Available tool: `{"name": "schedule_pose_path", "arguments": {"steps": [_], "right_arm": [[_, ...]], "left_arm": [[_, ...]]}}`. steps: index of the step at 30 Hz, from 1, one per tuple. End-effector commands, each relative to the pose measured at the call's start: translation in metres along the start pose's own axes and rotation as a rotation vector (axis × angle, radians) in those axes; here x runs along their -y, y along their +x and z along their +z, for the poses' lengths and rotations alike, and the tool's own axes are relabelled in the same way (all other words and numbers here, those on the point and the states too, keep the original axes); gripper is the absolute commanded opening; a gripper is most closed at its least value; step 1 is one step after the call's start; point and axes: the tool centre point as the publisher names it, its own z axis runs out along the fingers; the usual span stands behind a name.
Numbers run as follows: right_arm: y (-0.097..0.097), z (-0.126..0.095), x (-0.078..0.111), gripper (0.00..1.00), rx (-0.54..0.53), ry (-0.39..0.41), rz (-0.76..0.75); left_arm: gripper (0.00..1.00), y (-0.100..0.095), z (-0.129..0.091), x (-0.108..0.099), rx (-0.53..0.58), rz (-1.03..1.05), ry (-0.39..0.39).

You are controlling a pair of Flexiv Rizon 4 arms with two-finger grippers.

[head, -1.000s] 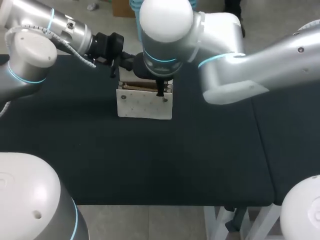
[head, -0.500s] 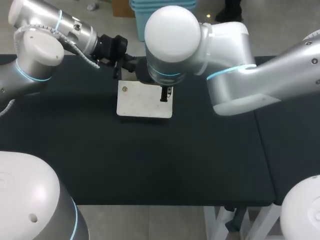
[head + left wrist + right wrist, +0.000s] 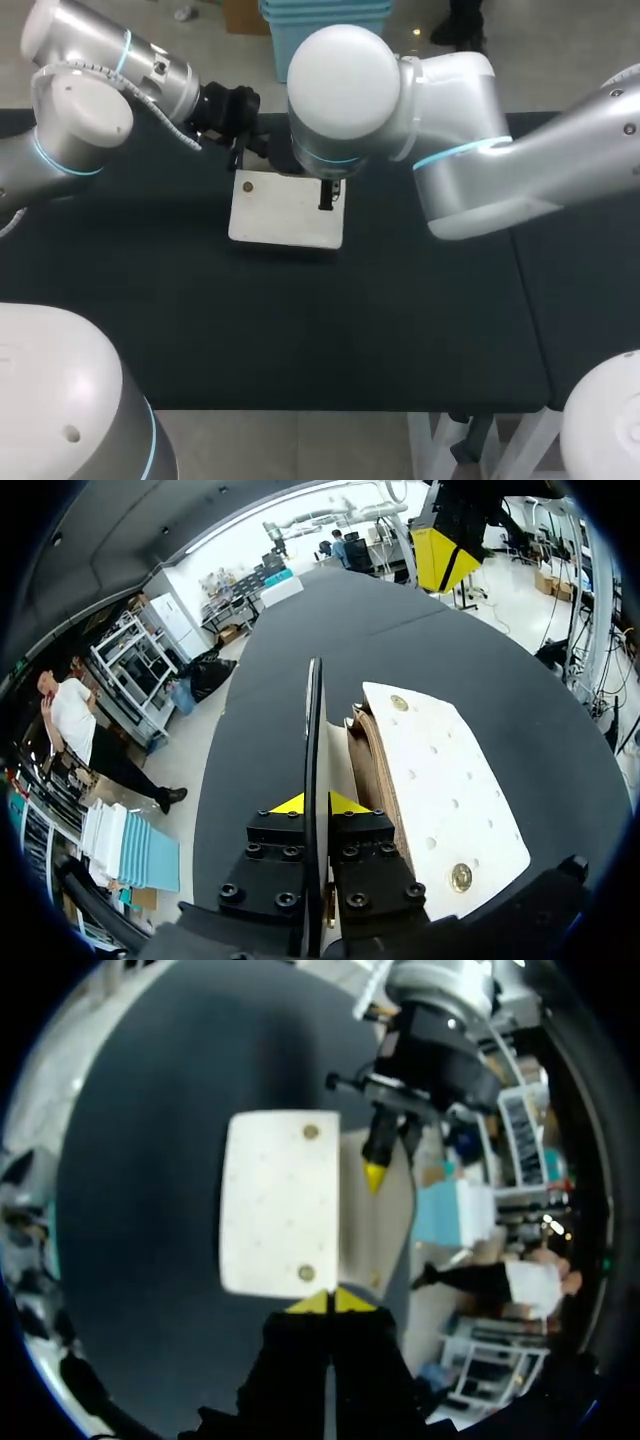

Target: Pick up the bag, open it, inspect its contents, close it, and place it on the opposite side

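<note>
The left arm [image 3: 95, 95] comes in from the far left corner, its wrist stretched nearly level toward the middle. The left gripper [image 3: 317, 802] has its yellow tips close together, pinching the thin upright edge of the bag [image 3: 440, 780] from both sides. The right arm [image 3: 480, 160] reaches in from the right past the middle, its large white joint above the wrist, and the right gripper [image 3: 330, 1302] points downward with its yellow tips meeting.
</note>
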Motion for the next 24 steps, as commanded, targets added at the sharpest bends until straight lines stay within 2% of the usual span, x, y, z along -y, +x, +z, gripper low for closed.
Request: {"name": "schedule_pose_path", "arguments": {"steps": [1,10,18,24], "right_arm": [[0.006,0.004,-0.002,0.0,0.009,-0.004,-0.007],[0.02,0.002,-0.002,0.0,0.044,-0.027,0.002],[0.034,0.005,-0.002,0.0,0.06,-0.059,0.034],[0.034,0.005,-0.001,0.0,0.06,-0.059,0.04]], "left_arm": [[0.0,0.012,0.005,-0.008,0.045,0.013,0.012],[0.0,0.019,0.005,-0.016,0.081,0.053,0.059],[0.0,0.023,0.009,-0.015,0.083,0.084,0.047],[0.0,0.023,0.009,-0.015,0.083,0.084,0.047]]}}
